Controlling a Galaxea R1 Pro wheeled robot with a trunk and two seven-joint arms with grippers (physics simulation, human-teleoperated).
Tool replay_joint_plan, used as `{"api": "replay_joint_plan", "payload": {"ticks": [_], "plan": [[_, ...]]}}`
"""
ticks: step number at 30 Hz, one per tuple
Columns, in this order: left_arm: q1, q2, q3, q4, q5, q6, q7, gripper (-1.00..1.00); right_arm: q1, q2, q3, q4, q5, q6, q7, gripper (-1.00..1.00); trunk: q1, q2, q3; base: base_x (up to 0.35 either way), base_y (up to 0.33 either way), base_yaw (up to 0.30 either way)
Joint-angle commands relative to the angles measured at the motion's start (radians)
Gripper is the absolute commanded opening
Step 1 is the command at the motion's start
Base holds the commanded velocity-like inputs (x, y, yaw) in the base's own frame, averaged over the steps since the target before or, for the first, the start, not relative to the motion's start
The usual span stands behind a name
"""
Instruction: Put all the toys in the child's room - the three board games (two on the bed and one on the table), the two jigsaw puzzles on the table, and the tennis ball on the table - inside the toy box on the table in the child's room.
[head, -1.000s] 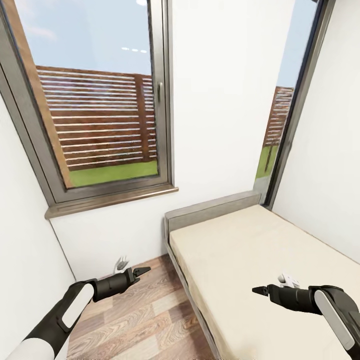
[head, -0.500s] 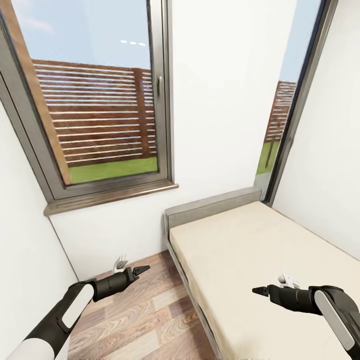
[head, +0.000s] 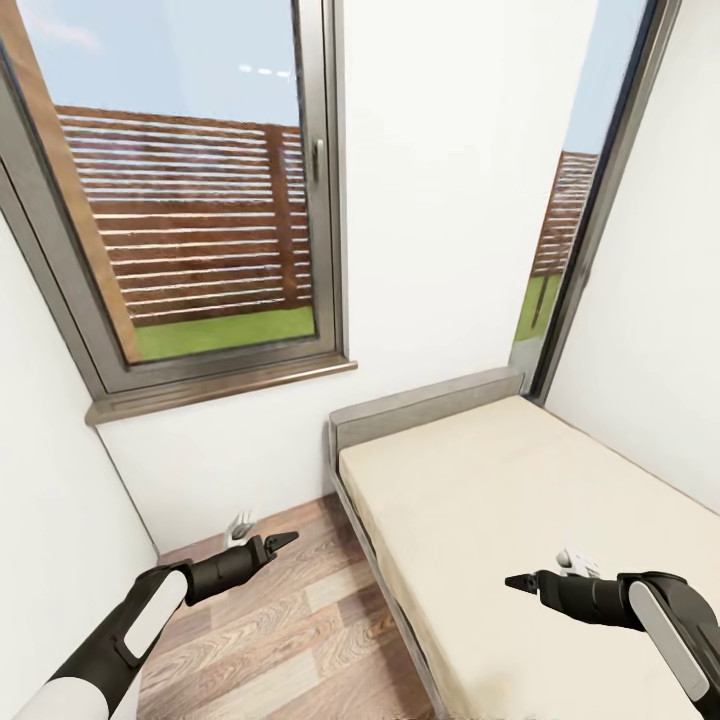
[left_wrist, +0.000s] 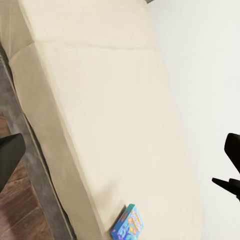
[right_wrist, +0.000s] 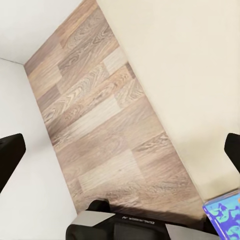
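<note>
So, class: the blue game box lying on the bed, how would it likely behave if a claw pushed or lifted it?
The blue game box looks flat and straight-edged, so it is probably stiff, not floppy. Being thin, it is likely light. It lies near the edge of the bed, so a push might slide it off.

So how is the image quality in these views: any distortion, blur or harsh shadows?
Head view: wide-angle lens splays the window frames outward; lighting flat, shadows faint. Left wrist view: soft, the blue board game print illegible. Right wrist view: floorboards fairly crisp, no glare.
</note>
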Motion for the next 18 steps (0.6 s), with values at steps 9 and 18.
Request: {"api": "replay_joint_plan", "payload": {"ticks": [9, 18], "plan": [[-0.001, 0.001, -0.002, -0.013, 0.009, 0.004, -0.002, 1.00, -0.001, 0.000, -0.002, 0.000, 0.009, 0.004, 0.010, 1.00, 0.000, -0.001, -0.016, 0.000, 0.000, 0.000], [-0.001, 0.001, 0.000, -0.029, 0.010, 0.005, -0.003, 1.00, -0.001, 0.000, -0.002, 0.005, 0.009, 0.004, 0.010, 1.00, 0.000, -0.001, -0.031, 0.000, 0.000, 0.000]]}}
